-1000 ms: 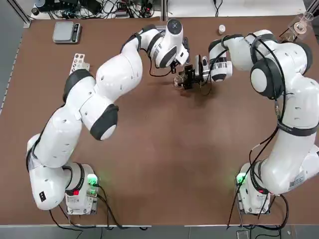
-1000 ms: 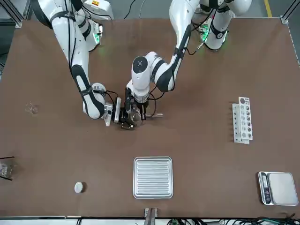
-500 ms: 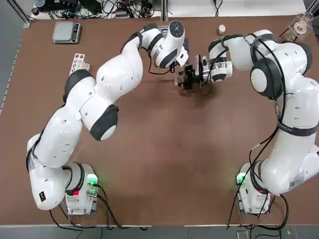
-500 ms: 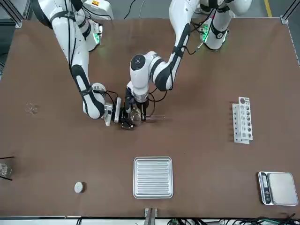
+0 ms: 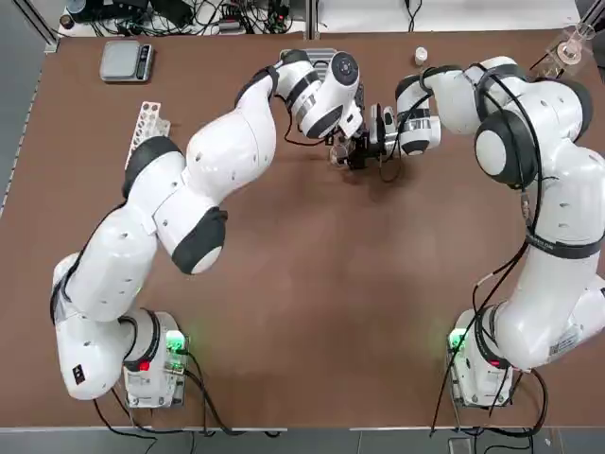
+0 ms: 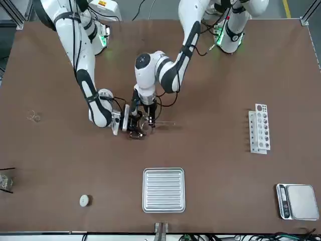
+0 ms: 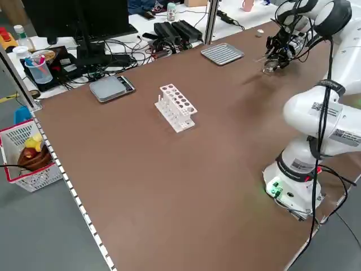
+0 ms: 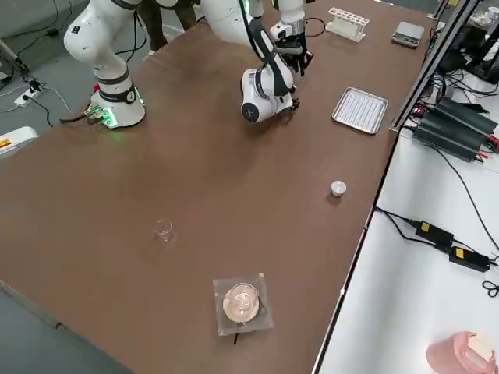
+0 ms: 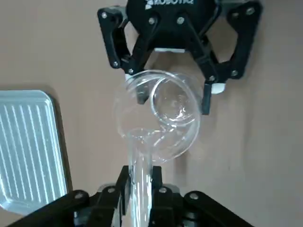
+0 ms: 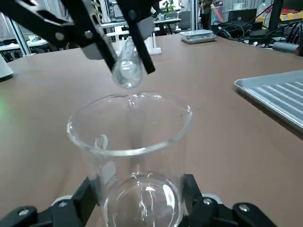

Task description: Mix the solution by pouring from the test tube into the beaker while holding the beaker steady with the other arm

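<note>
With the right pincer (image 10: 137, 208) clamped round the beaker (image 10: 130, 142) on the tabletop (image 5: 312, 312), the left pincer (image 9: 139, 182), gripping the test tube (image 9: 140, 161), should tilt slowly; keep its mouth over the rim.

Test tube (image 9: 140, 172) tilted over the beaker (image 9: 158, 116) rim.

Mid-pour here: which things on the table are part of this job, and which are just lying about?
In use: beaker, held by right claw; test tube, held by left claw.

Lying about: tray, tube rack, scale, flask.
</note>
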You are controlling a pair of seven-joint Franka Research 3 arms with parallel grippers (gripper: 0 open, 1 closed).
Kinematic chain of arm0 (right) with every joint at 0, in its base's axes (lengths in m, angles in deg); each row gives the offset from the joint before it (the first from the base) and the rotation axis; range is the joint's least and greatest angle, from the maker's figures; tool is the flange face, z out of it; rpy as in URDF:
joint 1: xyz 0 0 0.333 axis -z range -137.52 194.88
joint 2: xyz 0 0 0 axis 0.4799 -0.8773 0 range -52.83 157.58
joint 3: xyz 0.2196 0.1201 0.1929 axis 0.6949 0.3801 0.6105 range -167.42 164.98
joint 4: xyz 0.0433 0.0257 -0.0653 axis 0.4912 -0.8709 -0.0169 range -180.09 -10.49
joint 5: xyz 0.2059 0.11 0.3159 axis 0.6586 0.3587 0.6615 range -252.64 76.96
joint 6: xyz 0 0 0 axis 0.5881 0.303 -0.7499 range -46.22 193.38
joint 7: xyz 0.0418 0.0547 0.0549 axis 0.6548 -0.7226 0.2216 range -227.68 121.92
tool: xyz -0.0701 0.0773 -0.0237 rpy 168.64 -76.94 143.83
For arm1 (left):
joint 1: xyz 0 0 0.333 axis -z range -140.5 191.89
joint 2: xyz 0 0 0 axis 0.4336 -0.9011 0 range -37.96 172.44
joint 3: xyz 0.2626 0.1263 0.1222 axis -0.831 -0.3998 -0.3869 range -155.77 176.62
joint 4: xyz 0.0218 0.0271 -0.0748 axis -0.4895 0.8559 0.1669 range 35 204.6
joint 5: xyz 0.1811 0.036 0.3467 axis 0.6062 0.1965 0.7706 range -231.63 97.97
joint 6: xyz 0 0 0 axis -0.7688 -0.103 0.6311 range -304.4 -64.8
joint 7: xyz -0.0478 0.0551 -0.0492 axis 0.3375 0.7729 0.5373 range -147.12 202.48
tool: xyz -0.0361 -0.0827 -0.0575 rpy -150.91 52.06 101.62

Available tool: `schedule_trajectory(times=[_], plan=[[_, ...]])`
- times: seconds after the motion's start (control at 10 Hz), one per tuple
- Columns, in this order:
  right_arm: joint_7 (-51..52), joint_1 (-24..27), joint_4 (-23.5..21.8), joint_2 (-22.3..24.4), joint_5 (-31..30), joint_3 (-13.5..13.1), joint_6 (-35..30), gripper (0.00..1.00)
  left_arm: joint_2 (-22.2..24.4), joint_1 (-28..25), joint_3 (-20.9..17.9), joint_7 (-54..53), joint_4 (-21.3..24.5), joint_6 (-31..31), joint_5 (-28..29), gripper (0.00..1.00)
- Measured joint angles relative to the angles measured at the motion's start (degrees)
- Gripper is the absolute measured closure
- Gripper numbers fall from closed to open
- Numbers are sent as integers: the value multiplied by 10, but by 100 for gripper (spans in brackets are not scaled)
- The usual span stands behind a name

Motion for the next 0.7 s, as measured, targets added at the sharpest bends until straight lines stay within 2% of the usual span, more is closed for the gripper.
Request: schedule_trajectory(times=[0.3, 0.7], plan=[[0, 0, 0, 0, 0, 0, 0, 22, -2, 1, -1, 0, 0, 12, 29, 78], [0, 0, 0, 0, 0, 0, 0, 22, -6, 1, -1, 0, 0, 14, 32, 78]])
